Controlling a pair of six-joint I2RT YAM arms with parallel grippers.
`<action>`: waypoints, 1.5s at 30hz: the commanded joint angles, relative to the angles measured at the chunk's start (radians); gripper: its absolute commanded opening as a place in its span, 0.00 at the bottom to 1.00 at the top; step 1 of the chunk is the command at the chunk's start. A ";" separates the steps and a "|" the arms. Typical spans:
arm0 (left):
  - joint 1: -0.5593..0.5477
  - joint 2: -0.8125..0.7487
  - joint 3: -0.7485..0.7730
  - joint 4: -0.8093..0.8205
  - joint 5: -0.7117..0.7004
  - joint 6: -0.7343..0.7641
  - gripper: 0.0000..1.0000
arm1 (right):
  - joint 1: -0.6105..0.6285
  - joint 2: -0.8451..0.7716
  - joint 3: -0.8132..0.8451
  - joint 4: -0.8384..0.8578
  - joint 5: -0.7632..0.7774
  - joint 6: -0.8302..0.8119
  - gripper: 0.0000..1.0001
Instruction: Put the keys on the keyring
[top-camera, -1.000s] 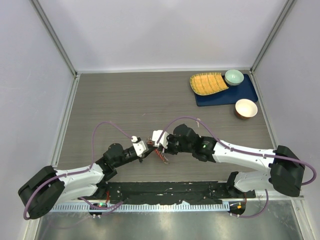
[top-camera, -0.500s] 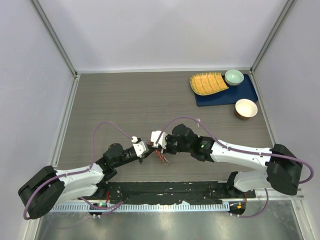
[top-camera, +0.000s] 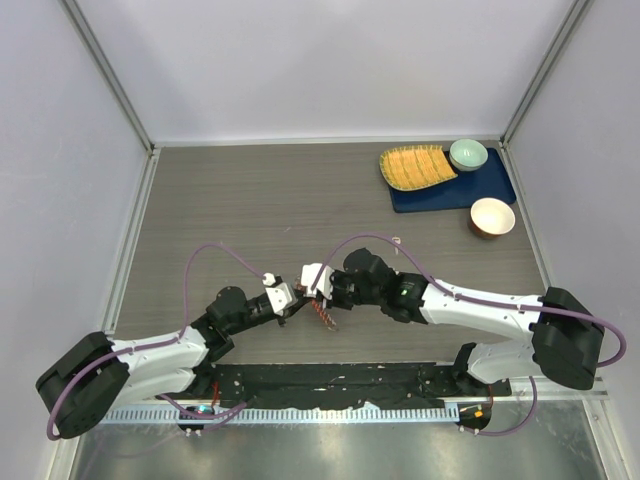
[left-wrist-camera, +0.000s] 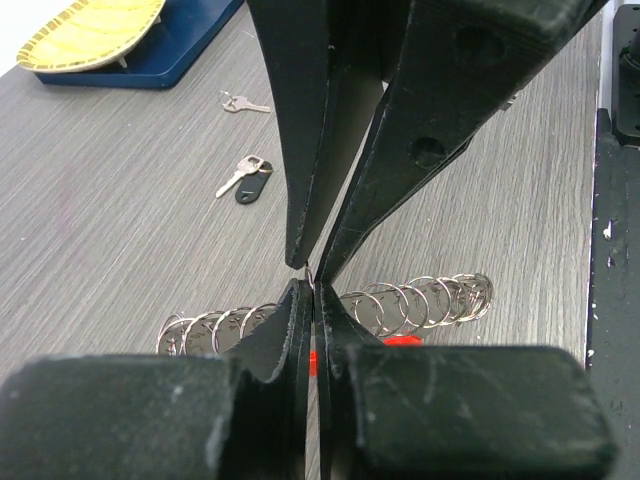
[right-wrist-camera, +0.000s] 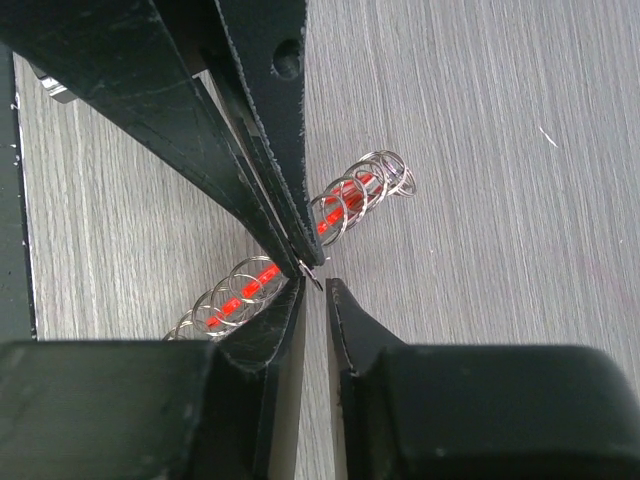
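The keyring (top-camera: 325, 313), a chain of silvery rings with a long red fob, lies on the table below both grippers; it also shows in the left wrist view (left-wrist-camera: 420, 300) and the right wrist view (right-wrist-camera: 350, 200). My left gripper (left-wrist-camera: 312, 285) is shut on a thin silvery metal piece (right-wrist-camera: 313, 274), too small to tell if it is a key. My right gripper (right-wrist-camera: 315, 285) meets it tip to tip, jaws a narrow gap apart, the piece at that gap. A black-headed key (left-wrist-camera: 246, 180) and a plain silver key (left-wrist-camera: 243, 102) lie further off. The blue and red keys are out of view.
A blue mat (top-camera: 455, 190) at the back right carries a yellow woven plate (top-camera: 415, 166) and a green bowl (top-camera: 467, 154). A white-and-brown bowl (top-camera: 492, 216) stands beside it. A black strip (top-camera: 330, 378) runs along the near edge.
My right arm has edged slightly left toward the left gripper. The left arm and the keyring have not moved.
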 joint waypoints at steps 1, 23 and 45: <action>-0.001 0.004 0.038 0.058 0.039 -0.005 0.06 | 0.004 -0.007 0.034 0.064 -0.040 -0.009 0.18; -0.030 0.105 0.085 0.222 -0.226 -0.620 0.05 | 0.094 0.015 -0.087 0.389 0.423 0.018 0.01; -0.030 0.053 0.019 0.185 -0.392 -0.553 0.02 | 0.145 0.015 -0.149 0.425 0.571 0.052 0.03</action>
